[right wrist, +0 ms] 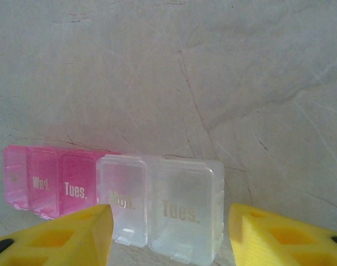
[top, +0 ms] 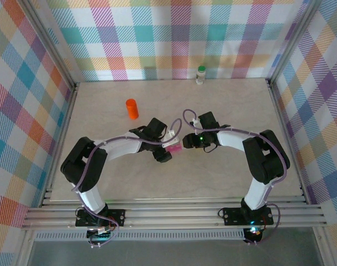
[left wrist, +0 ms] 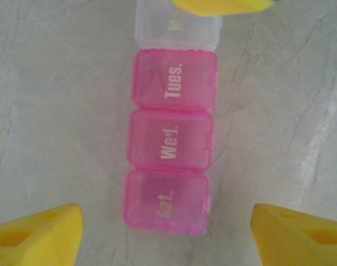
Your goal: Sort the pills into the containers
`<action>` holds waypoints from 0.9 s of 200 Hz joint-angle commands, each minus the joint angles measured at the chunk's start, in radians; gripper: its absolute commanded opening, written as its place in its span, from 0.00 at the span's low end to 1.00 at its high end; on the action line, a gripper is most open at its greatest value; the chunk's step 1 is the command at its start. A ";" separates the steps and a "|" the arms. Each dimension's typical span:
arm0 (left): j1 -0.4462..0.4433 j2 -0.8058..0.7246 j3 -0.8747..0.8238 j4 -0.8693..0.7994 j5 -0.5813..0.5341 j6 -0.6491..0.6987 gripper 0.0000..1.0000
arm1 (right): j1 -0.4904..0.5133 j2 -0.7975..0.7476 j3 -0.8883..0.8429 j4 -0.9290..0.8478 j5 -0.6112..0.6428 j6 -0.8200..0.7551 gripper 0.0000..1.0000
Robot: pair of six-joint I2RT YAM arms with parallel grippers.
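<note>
A strip pill box (top: 173,145) lies flat on the table between my two grippers. Its pink lids (left wrist: 171,144) read "Tues.", "Wed.", "Sat."; its clear lids (right wrist: 185,205) read "Mon.", "Tues."; all are closed. My left gripper (left wrist: 168,233) hangs open over the "Sat." end, yellow fingers (left wrist: 41,235) wide apart and clear of it. My right gripper (right wrist: 171,233) stands open astride the clear end, with a gap at its right finger (right wrist: 279,238). An orange vial (top: 132,108) stands at back left, a white green-capped bottle (top: 200,74) by the back wall. The pills are hidden.
The marbled table (top: 240,105) is boxed in by plaid walls on three sides and an aluminium rail at the near edge. A yellow finger of the right gripper (left wrist: 224,5) shows at the top of the left wrist view.
</note>
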 commanded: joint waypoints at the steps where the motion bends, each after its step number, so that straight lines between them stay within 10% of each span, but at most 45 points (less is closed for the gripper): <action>1: 0.015 0.024 0.048 -0.033 0.024 0.025 0.78 | 0.002 0.014 0.039 -0.014 -0.024 -0.009 0.57; 180: 0.060 0.163 0.199 -0.209 0.119 0.092 0.72 | 0.004 0.092 0.084 -0.060 -0.033 -0.020 0.52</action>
